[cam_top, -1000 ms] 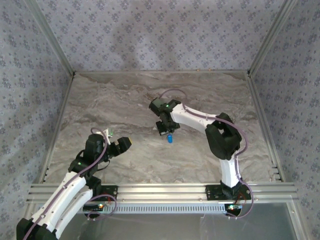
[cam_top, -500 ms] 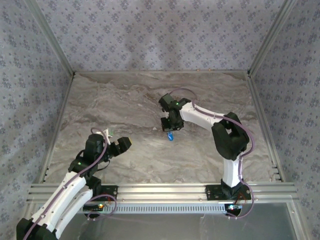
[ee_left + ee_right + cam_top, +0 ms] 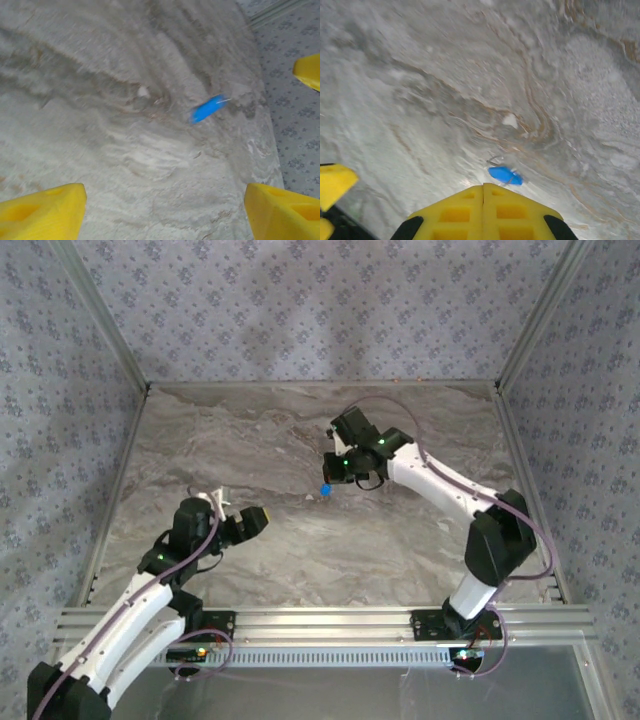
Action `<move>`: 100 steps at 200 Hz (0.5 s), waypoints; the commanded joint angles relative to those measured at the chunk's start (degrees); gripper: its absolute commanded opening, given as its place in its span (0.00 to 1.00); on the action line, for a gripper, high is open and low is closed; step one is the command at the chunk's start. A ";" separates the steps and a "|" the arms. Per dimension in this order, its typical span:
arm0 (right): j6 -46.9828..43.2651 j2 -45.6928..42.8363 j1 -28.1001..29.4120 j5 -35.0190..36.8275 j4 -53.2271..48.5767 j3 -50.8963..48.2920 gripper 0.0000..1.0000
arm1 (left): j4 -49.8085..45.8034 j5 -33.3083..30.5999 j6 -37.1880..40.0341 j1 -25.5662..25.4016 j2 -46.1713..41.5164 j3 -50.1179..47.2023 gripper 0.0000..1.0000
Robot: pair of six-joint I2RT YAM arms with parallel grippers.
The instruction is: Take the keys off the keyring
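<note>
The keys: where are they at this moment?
The keys are near the middle of the table in the top view, at the fingertips of the shut right hand, well apart from the open left hand.

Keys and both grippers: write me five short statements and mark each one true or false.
1. The right gripper is closed. True.
2. The left gripper is closed. False: its fingers are spread wide apart.
3. The keys sit right at the right gripper's tips. True.
4. The keys have a red piece. False: it is bright blue.
5. The keys are between the left gripper's fingers. False: they are well away from it, by the right gripper.
</note>
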 commanded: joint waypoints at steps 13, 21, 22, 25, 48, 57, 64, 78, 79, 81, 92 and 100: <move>4.65 -3.02 0.30 0.31 -2.80 5.81 0.00 | 4.54 0.52 6.80 -2.48 3.39 7.41 0.81; 4.75 -3.45 0.50 0.75 -2.93 6.65 0.00 | 4.67 0.25 8.16 -3.00 4.59 8.89 0.80; 4.75 -3.49 0.56 0.81 -2.94 6.76 0.00 | 4.67 0.16 8.35 -3.00 4.75 9.08 0.80; 4.79 -3.51 0.72 0.92 -3.06 6.98 0.00 | 4.61 -0.07 8.68 -3.20 5.19 9.63 0.80; 4.43 -3.16 1.05 3.18 -3.95 6.45 0.00 | 3.12 -1.06 10.46 -3.62 8.79 12.80 0.80; 3.75 -2.74 1.16 4.18 -3.50 5.15 0.02 | 3.03 -1.17 10.40 -3.71 9.52 13.06 0.80; 3.65 -2.16 1.59 5.19 -3.67 4.26 0.09 | 2.89 -1.52 10.20 -3.78 9.75 12.93 0.80; 3.77 -0.66 2.27 7.37 -2.74 1.82 0.17 | 2.81 -2.62 9.36 -3.88 8.87 11.64 0.80; 3.77 -0.55 2.32 7.37 -2.53 1.58 0.17 | 2.91 -2.68 9.30 -3.84 8.74 11.52 0.80; 3.84 -0.32 2.31 7.44 -2.16 1.14 0.18 | 2.96 -2.81 9.13 -3.87 8.55 11.29 0.80; 4.65 1.02 2.51 7.21 0.31 -1.38 0.25 | 3.10 -3.56 8.37 -3.93 7.09 9.58 0.80; 5.00 2.26 2.56 7.17 1.52 -2.57 0.29 | 2.79 -3.91 7.96 -3.87 6.10 8.59 0.80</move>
